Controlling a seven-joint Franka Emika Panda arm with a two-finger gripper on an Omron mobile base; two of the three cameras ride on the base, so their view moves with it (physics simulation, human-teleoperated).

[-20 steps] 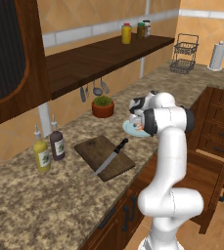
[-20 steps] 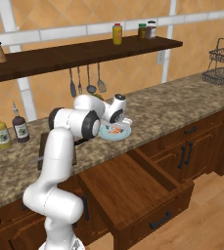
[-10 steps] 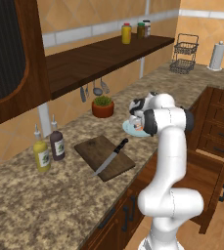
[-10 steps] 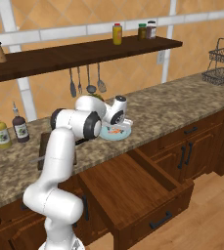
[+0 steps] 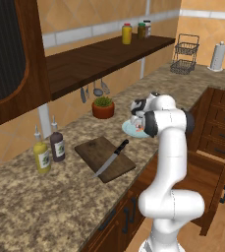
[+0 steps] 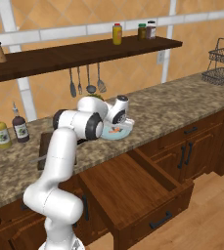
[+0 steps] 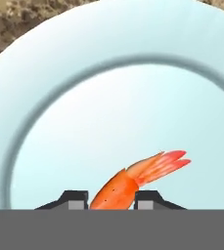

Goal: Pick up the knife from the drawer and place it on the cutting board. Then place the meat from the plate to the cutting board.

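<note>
Left base view: my arm bends forward and down over the plate (image 5: 129,129) on the tabletop (image 5: 45,206); the knife (image 5: 110,158) lies on the cutting board (image 5: 92,150).

Right base view: the drawer (image 6: 133,188) stands open.

Hand view: my jaws pinch the meat (image 7: 133,180).

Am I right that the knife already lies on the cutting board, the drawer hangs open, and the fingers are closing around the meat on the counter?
Not quite: the meat lies on the plate, as the hand view shows. The rest holds.
</note>
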